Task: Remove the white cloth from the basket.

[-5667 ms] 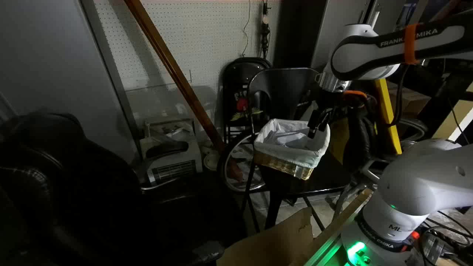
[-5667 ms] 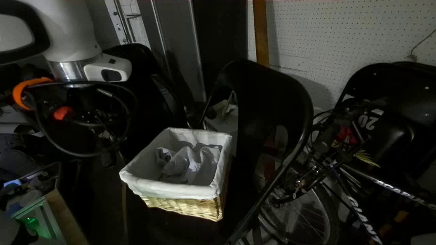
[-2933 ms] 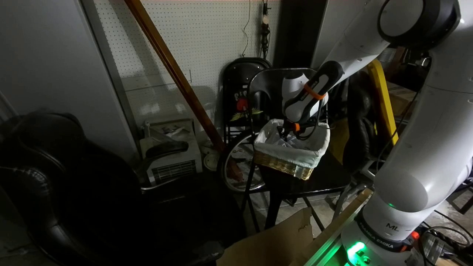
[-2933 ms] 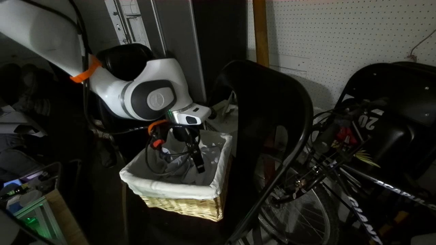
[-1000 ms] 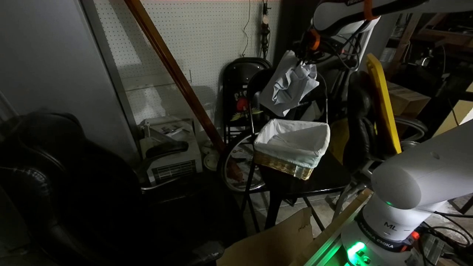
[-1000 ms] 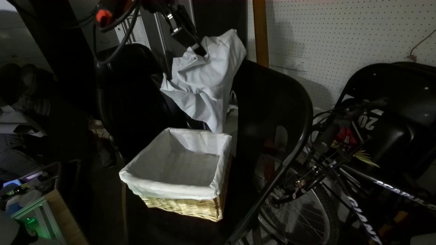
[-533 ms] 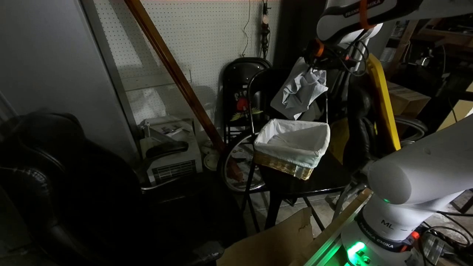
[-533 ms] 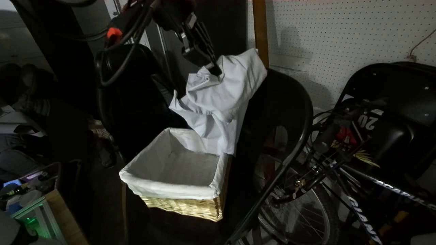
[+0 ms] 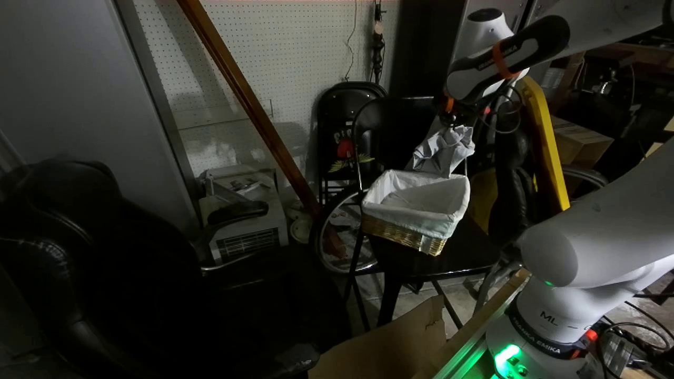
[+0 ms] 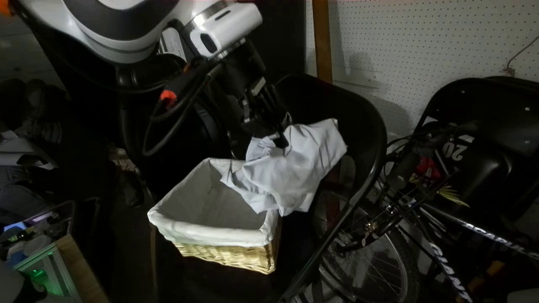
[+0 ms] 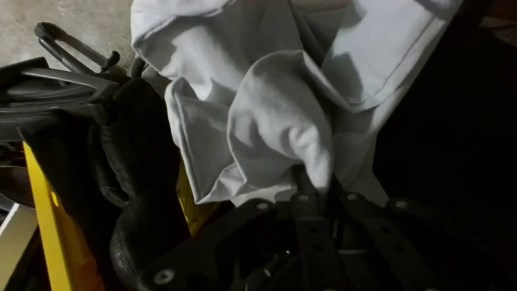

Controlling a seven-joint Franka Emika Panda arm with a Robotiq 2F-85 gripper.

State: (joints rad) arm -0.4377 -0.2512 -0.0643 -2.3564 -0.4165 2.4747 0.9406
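Black chair bears the basket; the tool clamps white cloth (rumpled) nearby.

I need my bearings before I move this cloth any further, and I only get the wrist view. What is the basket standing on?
Observer: An exterior view shows the basket standing on a black chair.
Operator: Is the cloth clear of it?
Observer: I can't confirm that. In an exterior view the cloth hides one corner of the basket; whether they touch, I can't tell.
Operator: Could I be holding the liner instead?
Observer: No. In both exterior views a white liner is in the basket, folded over its edge.
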